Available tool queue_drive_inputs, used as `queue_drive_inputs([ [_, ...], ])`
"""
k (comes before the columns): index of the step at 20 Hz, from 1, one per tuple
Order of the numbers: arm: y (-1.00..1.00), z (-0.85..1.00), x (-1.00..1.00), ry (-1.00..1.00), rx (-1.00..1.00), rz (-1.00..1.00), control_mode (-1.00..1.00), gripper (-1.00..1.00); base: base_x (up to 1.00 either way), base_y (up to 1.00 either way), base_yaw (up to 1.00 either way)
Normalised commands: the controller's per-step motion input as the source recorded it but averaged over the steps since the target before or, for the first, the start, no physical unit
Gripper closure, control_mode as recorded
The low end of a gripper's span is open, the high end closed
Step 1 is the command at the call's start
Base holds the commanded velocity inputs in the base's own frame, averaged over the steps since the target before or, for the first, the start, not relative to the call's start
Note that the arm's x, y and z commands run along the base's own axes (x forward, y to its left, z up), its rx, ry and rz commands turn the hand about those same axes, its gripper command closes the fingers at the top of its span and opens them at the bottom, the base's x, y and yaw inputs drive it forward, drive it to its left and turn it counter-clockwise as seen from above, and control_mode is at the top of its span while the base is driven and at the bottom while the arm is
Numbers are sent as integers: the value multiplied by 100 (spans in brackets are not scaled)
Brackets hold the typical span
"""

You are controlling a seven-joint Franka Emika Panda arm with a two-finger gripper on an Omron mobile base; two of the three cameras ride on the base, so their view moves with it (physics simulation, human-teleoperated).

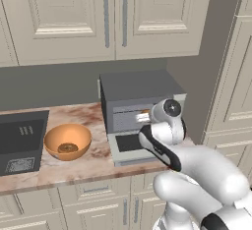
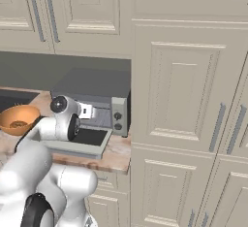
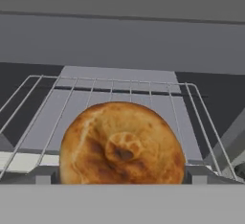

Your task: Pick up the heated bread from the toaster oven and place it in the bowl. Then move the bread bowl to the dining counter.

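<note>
The heated bread (image 3: 122, 144) is a golden-brown round lump lying at the front of the wire rack (image 3: 72, 103), close before the hand camera. The grey toaster oven (image 1: 138, 89) stands on the counter with its glass door (image 1: 129, 145) dropped open. My gripper (image 1: 143, 117) reaches into the oven mouth at rack height; its hand (image 2: 85, 110) shows there from the right too. The fingers stand right against the bread's sides and a dark oven knob sits at the far right edge, so the jaws look spread. The orange-tan bowl (image 1: 54, 138) stands left of the oven with a dark ring-shaped piece (image 1: 67, 148) inside. The dining counter is out of view.
A dark sink (image 1: 19, 143) is set into the marbled counter (image 1: 93, 162) left of the bowl. Cream wall cabinets (image 1: 106, 15) hang above, and a tall cabinet column (image 2: 184, 95) rises right of the oven. Knobs (image 2: 117, 119) run down the oven's right side.
</note>
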Motion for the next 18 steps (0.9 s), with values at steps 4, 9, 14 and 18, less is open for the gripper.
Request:
queue_drive_inputs([
  [4, 0, 0, -49, 0, 0, 0, -100, 100, 0, 0, 0],
  [9, -13, 1, -73, -1, 0, 0, -100, 100, 0, 0, 0],
  [14, -6, 26, -65, -1, 0, 0, -100, 100, 0, 0, 0],
  [18, 28, 49, -39, 0, 3, 2, -100, 100, 0, 0, 0],
])
